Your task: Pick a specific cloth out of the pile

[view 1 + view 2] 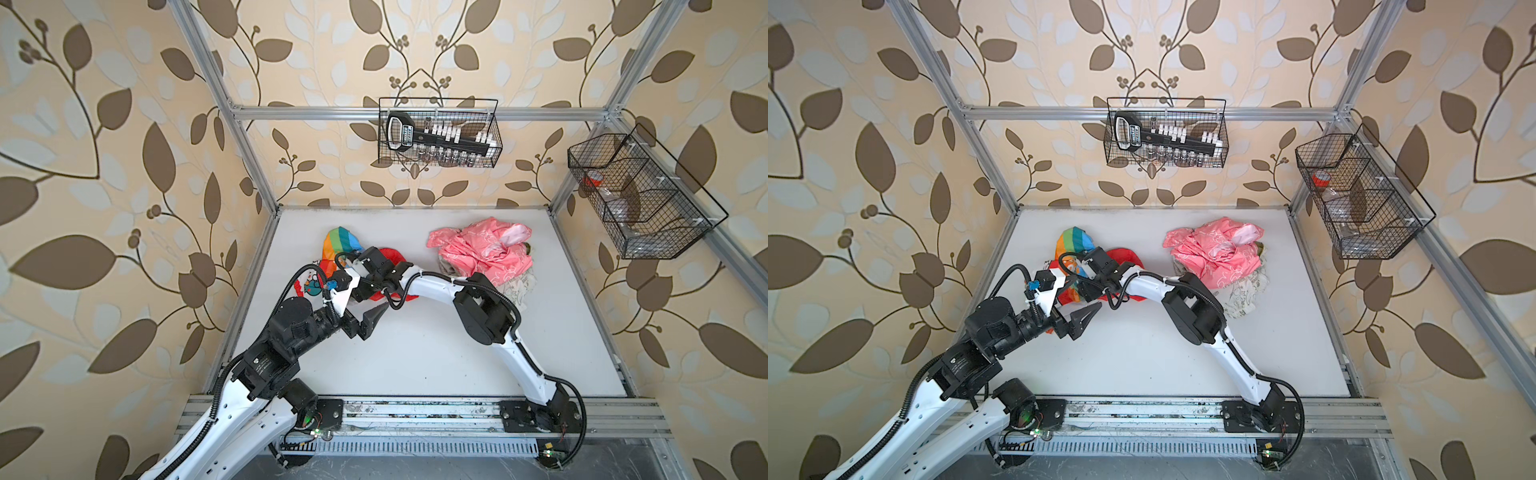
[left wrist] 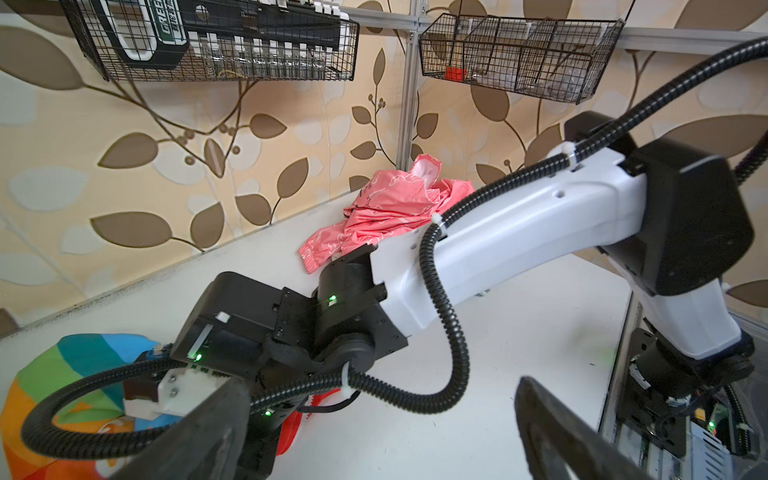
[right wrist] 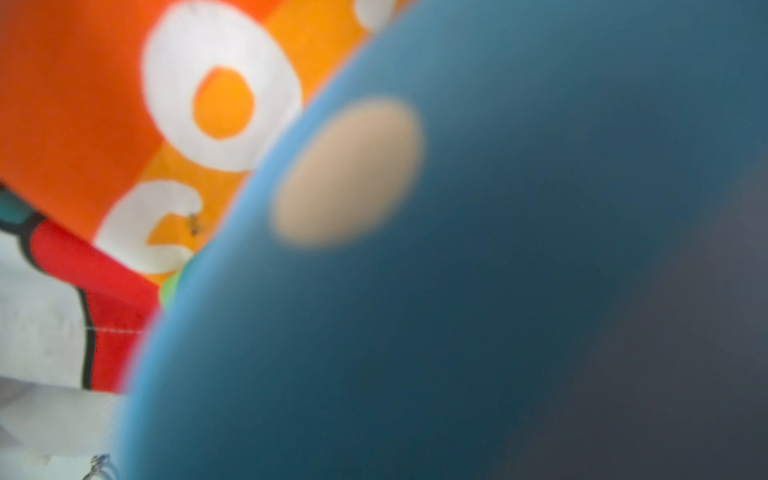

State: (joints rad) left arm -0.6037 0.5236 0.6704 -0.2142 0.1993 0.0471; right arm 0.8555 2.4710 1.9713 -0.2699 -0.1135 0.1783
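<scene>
White flat tabletop sits inside a booth with brown-leaf wallpaper. Nearest, at 9 o'clock from the table's middle, the left claw hangs over bare table. Its wrist view shows both black fingers spread wide, holding nothing. Next, the white right arm reaches across toward 10 o'clock. The right claw is hidden under its own wrist, and bright fabric fills its camera, so I cannot tell how wide it is or whether it holds anything. Under it lies the thin cloth with rainbow stripes and a big red part, at 10 to 11 o'clock. It is only a little apart from the pile of salmon-pink and cream cloths at 2 o'clock. So the picking-out looks nearly done. To finish well, I think the right claw should let go fully, then rise straight and slowly, so no fold catches and drags the cloth. Farthest, a black wire basket hangs on the back wall at 12 o'clock.
</scene>
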